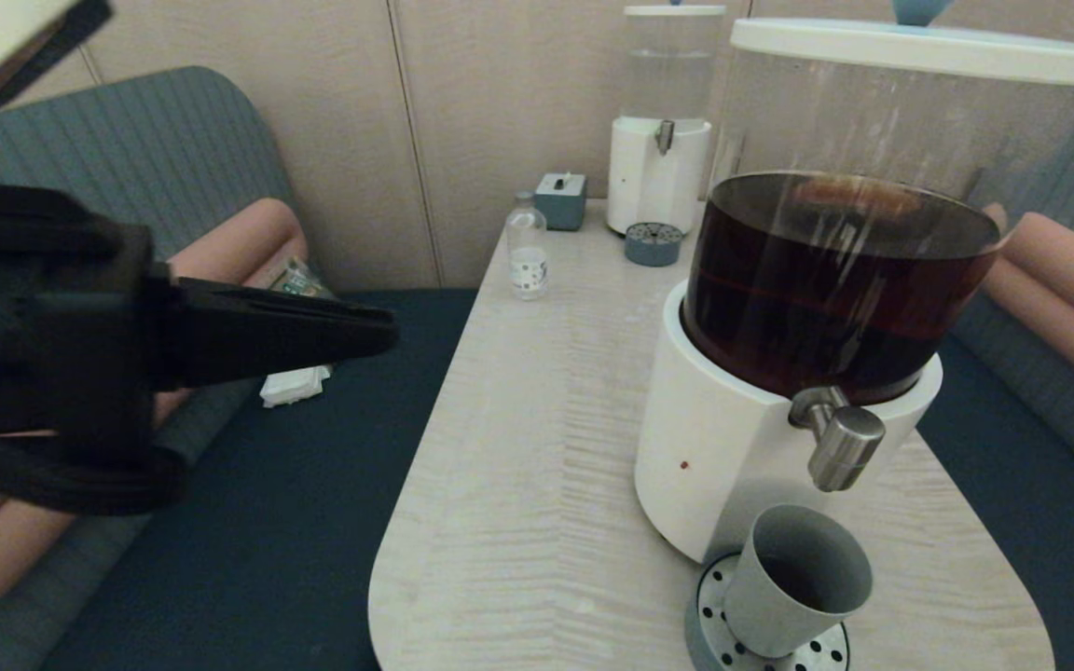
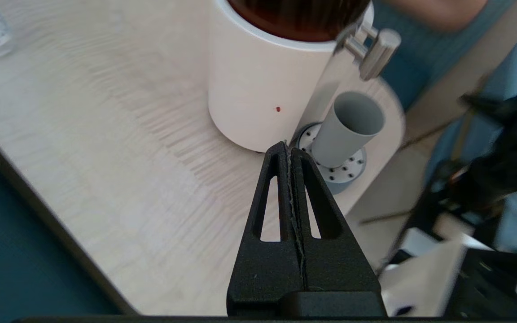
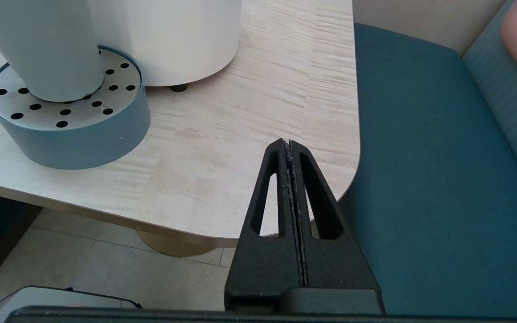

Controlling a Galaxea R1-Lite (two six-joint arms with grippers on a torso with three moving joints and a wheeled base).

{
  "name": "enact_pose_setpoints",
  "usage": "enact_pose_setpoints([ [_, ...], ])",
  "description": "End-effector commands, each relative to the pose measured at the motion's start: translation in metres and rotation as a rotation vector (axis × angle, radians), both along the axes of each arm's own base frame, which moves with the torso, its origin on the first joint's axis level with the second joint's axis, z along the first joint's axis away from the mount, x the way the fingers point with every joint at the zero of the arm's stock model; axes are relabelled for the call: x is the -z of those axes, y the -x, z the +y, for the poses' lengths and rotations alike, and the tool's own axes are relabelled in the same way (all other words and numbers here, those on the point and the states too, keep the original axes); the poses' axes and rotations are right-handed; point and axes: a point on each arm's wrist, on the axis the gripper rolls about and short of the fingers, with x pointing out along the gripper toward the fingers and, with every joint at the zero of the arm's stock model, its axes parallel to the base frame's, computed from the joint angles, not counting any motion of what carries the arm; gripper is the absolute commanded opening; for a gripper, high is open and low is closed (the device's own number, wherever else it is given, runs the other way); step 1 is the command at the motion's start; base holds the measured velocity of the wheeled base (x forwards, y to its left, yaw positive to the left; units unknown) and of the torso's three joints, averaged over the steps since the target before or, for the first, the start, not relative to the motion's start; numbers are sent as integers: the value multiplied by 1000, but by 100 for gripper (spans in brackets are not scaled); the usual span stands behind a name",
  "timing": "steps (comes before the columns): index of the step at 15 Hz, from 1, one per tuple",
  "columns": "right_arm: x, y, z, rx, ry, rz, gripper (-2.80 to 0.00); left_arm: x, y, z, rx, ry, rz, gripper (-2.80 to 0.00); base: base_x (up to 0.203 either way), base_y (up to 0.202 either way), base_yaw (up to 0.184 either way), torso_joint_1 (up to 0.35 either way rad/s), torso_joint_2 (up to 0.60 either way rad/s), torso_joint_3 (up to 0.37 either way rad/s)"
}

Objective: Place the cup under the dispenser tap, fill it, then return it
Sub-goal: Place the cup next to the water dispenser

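matt grey cup (image 1: pixel 798 578), brushed-steel tap (image 1: pixel 837 438)

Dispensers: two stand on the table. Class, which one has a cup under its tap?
The near, large dispenser holding dark brown liquid: the grey cup stands on its perforated drip tray below the tap. The small clear-liquid dispenser behind has a bare tray.

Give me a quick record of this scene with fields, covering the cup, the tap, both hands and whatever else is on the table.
cup: grey cup, upright on the perforated drip tray, held by neither hand
tap: steel dispenser tap, above the cup
dispenser: dark brown liquid in the big dispenser
left hand: left hand, shut, empty, in the air left of the table
right hand: right hand, shut, empty, off the table's near right corner
other items: glass bottle, smaller dispenser, small grey box
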Motion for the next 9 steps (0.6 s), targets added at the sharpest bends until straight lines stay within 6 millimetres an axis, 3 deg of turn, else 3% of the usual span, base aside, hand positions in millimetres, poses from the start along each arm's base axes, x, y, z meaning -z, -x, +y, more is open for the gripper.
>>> enact_pose_setpoints([
  [1,0,0,0,-2,1,-4,-280,-1,21,36,30,82,-40,-280,0,0,0,0,0,0],
  [4,0,0,0,-1,1,-5,-280,38,12,70,29,134,-3,-280,0,0,0,0,0,0],
  [7,0,0,0,-1,1,-6,-280,86,-16,77,95,125,-75,-280,0,0,0,0,0,0],
  [9,0,0,0,-1,1,-5,-280,100,-40,79,124,104,-144,-280,0,0,0,0,0,0],
])
